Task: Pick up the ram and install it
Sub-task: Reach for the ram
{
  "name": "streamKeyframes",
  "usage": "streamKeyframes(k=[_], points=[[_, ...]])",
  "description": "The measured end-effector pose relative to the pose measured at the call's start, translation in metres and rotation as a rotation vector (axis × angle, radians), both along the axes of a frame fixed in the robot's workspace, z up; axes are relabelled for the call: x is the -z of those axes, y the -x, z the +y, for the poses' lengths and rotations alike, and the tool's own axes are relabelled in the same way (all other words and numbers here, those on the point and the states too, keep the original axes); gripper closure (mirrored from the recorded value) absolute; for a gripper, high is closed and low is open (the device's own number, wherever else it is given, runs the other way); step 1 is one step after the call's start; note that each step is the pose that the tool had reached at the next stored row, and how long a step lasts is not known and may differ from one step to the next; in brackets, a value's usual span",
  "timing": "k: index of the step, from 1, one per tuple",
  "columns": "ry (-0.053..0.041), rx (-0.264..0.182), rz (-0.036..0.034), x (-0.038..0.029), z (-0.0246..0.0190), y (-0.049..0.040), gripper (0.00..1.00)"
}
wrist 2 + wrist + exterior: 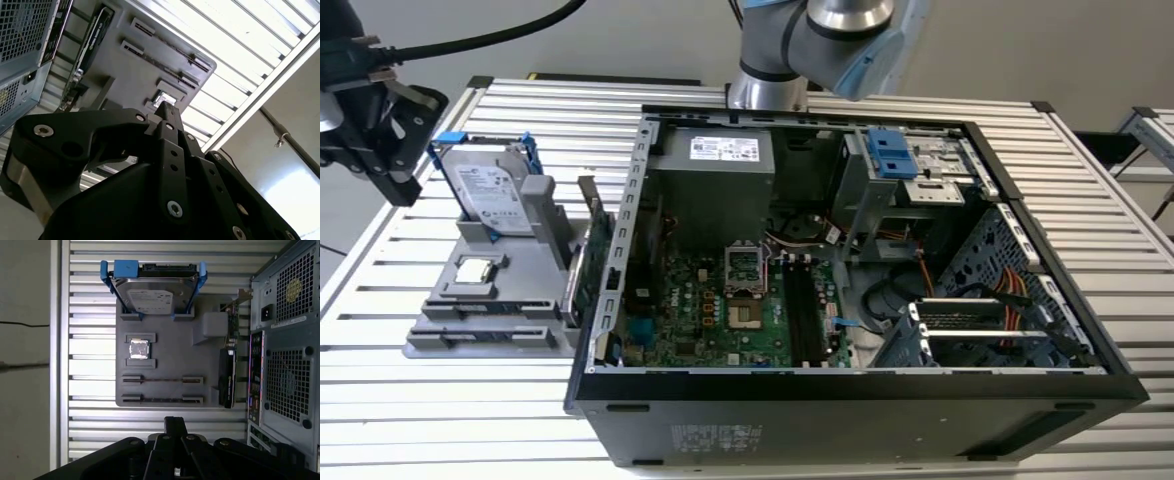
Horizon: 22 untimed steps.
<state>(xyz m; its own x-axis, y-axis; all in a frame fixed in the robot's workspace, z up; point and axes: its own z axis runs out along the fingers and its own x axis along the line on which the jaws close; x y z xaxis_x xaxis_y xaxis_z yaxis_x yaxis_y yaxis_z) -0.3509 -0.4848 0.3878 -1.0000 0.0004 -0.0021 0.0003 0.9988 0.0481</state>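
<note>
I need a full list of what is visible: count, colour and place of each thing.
table: one, silver slats, under everything
computer case: one, black, open, exterior view's right
holder: one, grey, beside the case
hard drive: one, silver in blue frame, upright on holder
processor chip: one, silver, holder's middle
ram: seemingly two, dark, in holder's slots
card: one, green, holder's edge by case
arm: one, grey-blue, behind case
claw: one, black, near the holder

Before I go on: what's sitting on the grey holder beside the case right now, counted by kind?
hard drive: 1
processor chip: 1
ram: 2
card: 1
Total: 5
</note>
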Motion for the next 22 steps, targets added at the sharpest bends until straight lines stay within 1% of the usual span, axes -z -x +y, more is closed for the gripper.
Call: streamKeyframes(k=[6, 15, 22], points=[[0.0, -0.022, 0.0, 0.0, 0.0, 0.0001, 1.0], [0.0001, -0.079, 0.0001, 0.0, 0.0, 0.0003, 1.0], [0.0, -0.113, 0.0, 0.0001, 0.0, 0.0004, 1.0]])
